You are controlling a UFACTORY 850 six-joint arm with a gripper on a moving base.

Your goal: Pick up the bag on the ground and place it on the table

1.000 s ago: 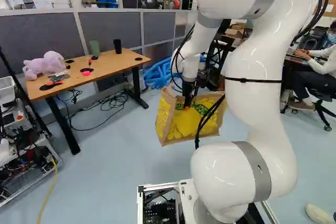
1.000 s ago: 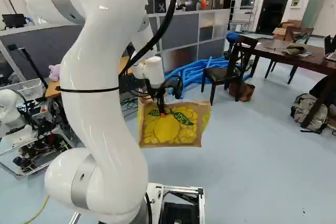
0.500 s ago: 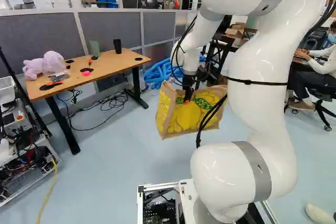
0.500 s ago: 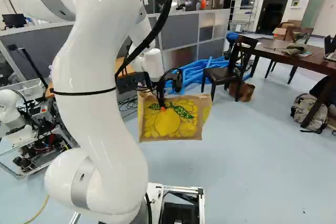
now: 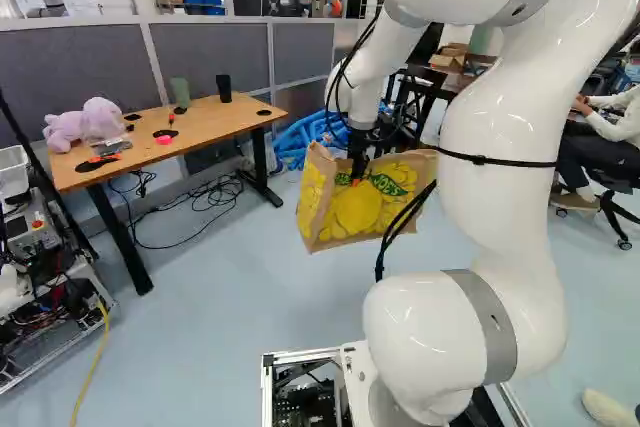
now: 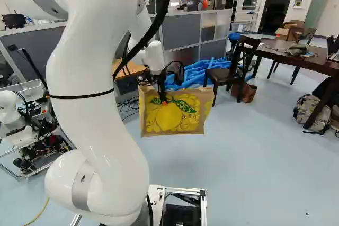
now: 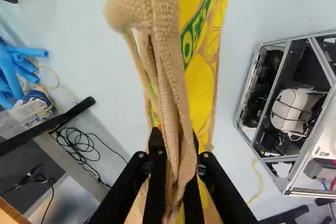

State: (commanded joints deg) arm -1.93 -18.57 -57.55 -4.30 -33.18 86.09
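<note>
Gripper (image 5: 357, 177) pinched firmly on the bunched rim of the bag. Filling much of the left base view's left side is the wooden table (image 5: 222, 119). The bag (image 6: 172, 119) hangs off the floor (image 6: 238, 183), beyond the worktop's right end. A purple plush toy (image 5: 84, 123) lies at its left corner; a green cup (image 5: 180, 93) stands by the back edge, a pink object (image 5: 165, 140) near the front one.

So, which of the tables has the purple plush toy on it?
The light wood table at the left of the left base view: the plush toy sits at one end. The dark brown table bears a laptop.
</note>
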